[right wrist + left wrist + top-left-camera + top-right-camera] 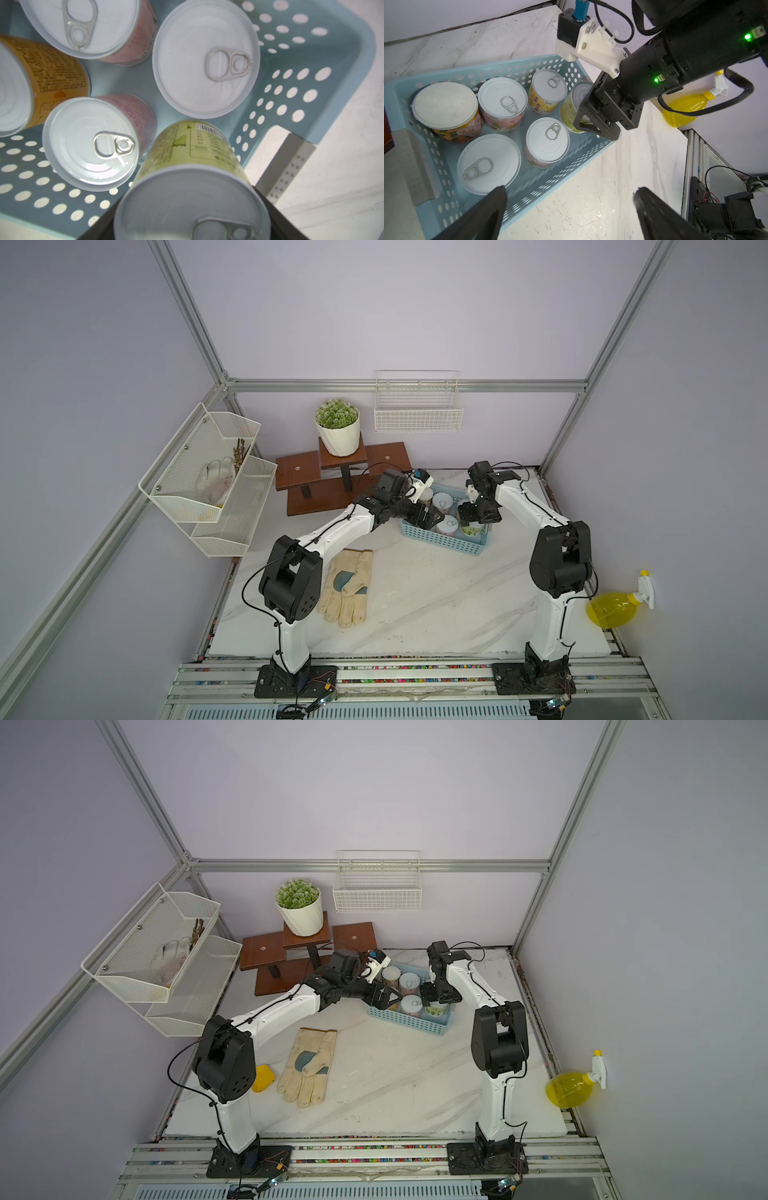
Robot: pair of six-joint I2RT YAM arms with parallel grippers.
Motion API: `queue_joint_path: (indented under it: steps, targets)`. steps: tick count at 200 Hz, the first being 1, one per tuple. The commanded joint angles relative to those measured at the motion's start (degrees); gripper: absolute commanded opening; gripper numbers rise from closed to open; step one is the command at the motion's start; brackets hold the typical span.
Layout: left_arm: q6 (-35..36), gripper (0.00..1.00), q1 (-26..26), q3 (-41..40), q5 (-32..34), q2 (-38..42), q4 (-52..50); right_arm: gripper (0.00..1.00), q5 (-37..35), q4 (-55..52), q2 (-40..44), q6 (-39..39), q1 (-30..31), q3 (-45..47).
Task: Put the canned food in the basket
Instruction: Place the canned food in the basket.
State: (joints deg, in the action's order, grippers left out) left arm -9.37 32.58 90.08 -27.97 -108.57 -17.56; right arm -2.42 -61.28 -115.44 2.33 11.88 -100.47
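Tabletop [436,605] of white marble, lower centre in both top views. Mesh 2-tier rack [199,506] on wall, left of frame, w/ pale glove [218,485] in upper tier. Light blue basket [440,540] on table, just right of centre, near back edge. Work glove [347,589] flat on table, lower left of basket, well apart from it. Yellow spray bottle [615,610] at far right edge.

Inside basket, left wrist view: 5 cans upright. Plain-white-top can [445,104] w/ orange label at left, pink can [502,99] just beside it, yellow can [547,87] upper centre, 2nd pink can [548,141] centre, pull-tab can [489,162] lower left, label hidden. 6th, green can [569,112], tilted at basket's right end in that view, lower part below rim; contact w/ floor not clear.

Right gripper [473,517] clamped on green can, dark fingers [282,224] either side of lid at bottom of right wrist frame. Left gripper [570,190] w/ jaws wide apart, nothing between: one fingertip over pull-tab can, other over bare table, bottom of left wrist frame.
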Motion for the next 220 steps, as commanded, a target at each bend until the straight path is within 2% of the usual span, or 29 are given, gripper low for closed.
queue_joint_path:
  steps: [1, 96, 98, 102, 179, 220]
  targets:
    - [1.1, 1.00, -0.4, 0.4, 0.5, 3.1, 0.3, 0.63, -2.7, 1.6, 1.0, -1.8, -0.2, 0.5]
    - [1.0, 1.00, -0.4, 1.1, 0.4, 2.1, -0.3, 0.64, -2.6, 5.4, -0.8, -3.4, -0.2, 4.6]
    - [1.0, 1.00, -0.4, 1.1, 0.4, 2.1, -0.3, 0.68, -2.7, 5.5, -0.9, -3.4, -0.2, 4.7]
    - [1.0, 1.00, -0.4, 1.1, 0.4, 2.2, -0.3, 0.70, -2.9, 5.5, -1.1, -3.3, -0.1, 4.6]
    - [1.3, 1.00, -0.4, 1.3, 0.9, 2.4, -0.8, 0.77, -2.9, 5.3, -3.4, -2.1, -0.2, 4.3]
    - [1.4, 1.00, -0.4, 1.3, 1.0, 2.4, -1.0, 0.93, -4.9, 5.3, -3.4, -1.3, -0.2, 4.1]
